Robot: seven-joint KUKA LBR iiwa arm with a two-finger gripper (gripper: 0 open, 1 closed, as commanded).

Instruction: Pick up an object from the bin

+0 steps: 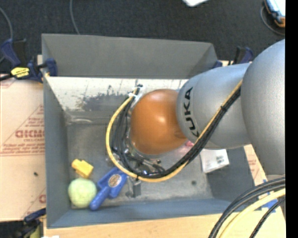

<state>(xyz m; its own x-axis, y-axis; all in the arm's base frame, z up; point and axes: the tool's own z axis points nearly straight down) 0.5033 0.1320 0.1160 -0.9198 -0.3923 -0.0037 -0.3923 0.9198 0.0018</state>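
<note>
arm (pixel 223 113) reaches down into bin (pixel 89 90), ending near blue tool (pixel 107 185).

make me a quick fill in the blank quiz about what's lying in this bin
The round pale green thing in the bin's near-left corner is a ___. The small block just above it in the view is coloured ___. The long tool beside the green thing is coloured ___. The white card lies to the view's ___ of the orange cover.
Missing words: ball, yellow, blue, right.
</note>
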